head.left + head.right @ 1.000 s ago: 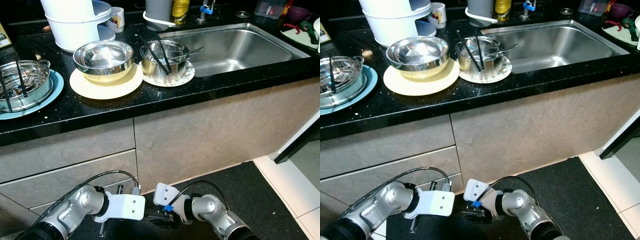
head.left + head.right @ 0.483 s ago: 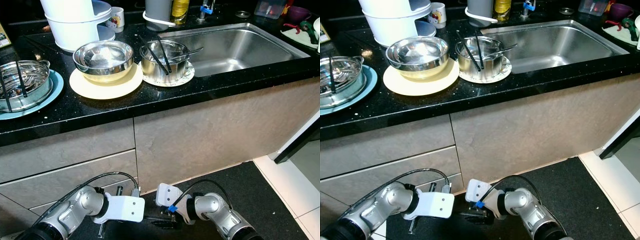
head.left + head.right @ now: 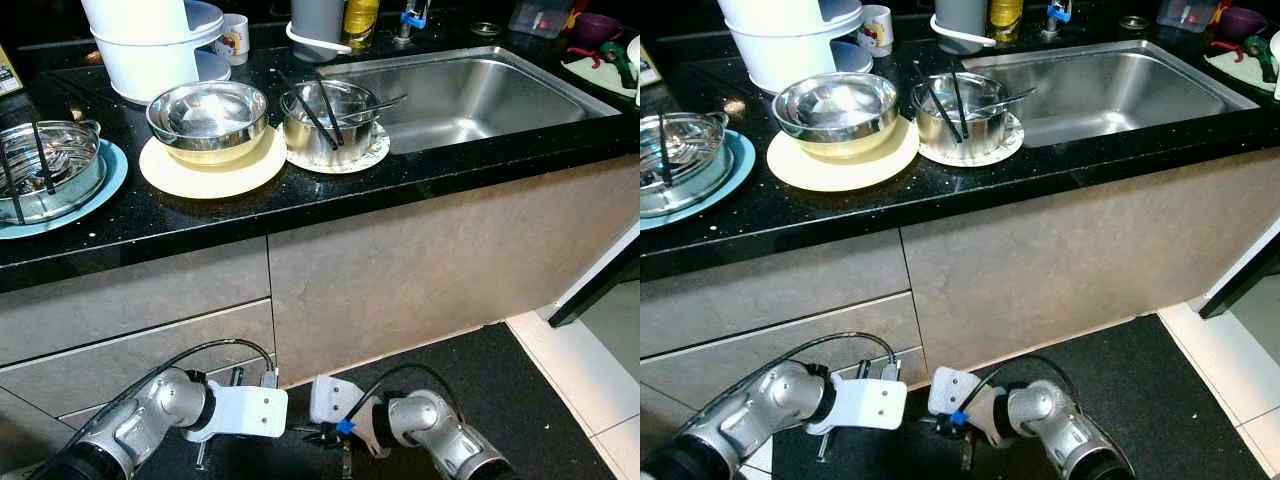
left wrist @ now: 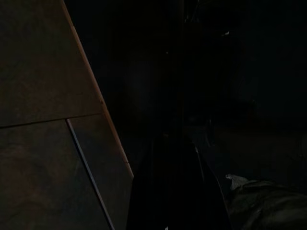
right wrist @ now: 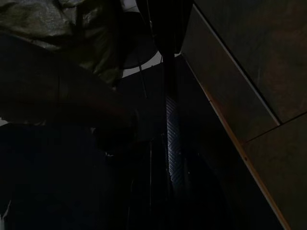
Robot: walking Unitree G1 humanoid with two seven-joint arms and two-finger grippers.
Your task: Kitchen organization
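**Arms low, dishes waiting**

You are hanging both the left gripper [image 3: 205,455] and right gripper [image 3: 335,450] below the counter [image 3: 420,170]; jaw spread is probably unreadable here. Raise them squarely toward the steel bowl [image 3: 208,117] on its yellow plate [image 3: 213,170].

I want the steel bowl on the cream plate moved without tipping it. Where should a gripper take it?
Grip the steel bowl by its rolled rim at the front, near edge, coming down from above. It sits upright and open on the cream plate, and that side is free, while another bowl crowds its right.
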